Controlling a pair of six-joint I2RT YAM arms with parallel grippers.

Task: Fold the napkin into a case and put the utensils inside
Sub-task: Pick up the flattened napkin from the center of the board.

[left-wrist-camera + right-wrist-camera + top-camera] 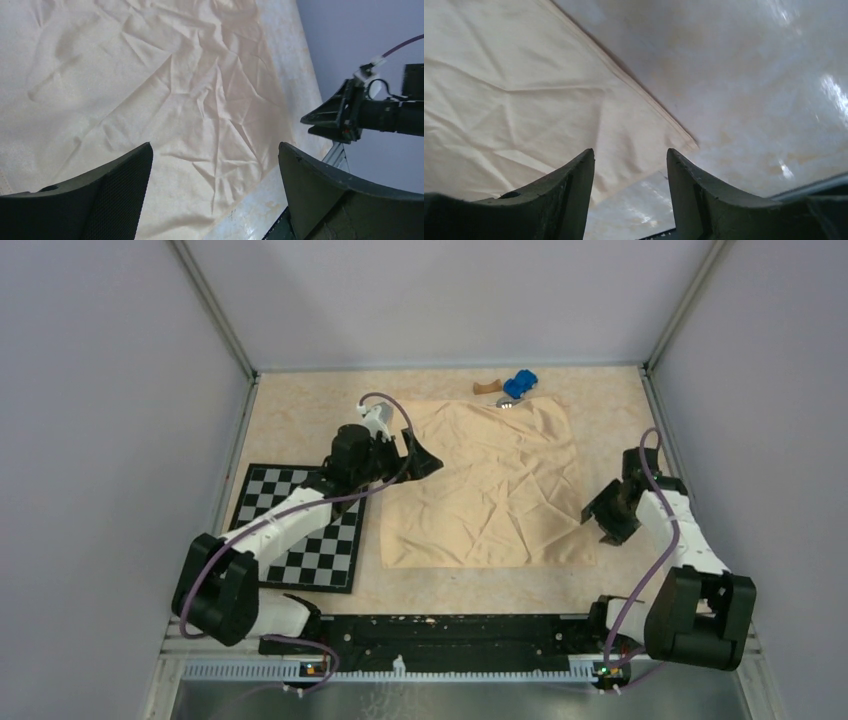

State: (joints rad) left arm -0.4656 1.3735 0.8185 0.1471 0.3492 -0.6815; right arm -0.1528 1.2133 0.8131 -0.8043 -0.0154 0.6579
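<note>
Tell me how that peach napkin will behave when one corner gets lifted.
Probably floppy: the napkin lies creased all over, so a lifted corner should drape, not hold shape. Likely light, since its edge looks thin. Pushed, it may bunch or slide on the glossy table.

The napkin (485,485) lay spread flat at the middle of the table (300,420), with the checkerboard mat (300,530) to its left and nearer the front, the 2 apart. Behind the napkin's far edge sat the toy car (519,385), with the wooden block (487,388) just left of it and a utensil (507,403) just before it. The left gripper (428,456) hung over the napkin's left edge, and the right gripper (603,525) stood just right of its right edge.
</note>
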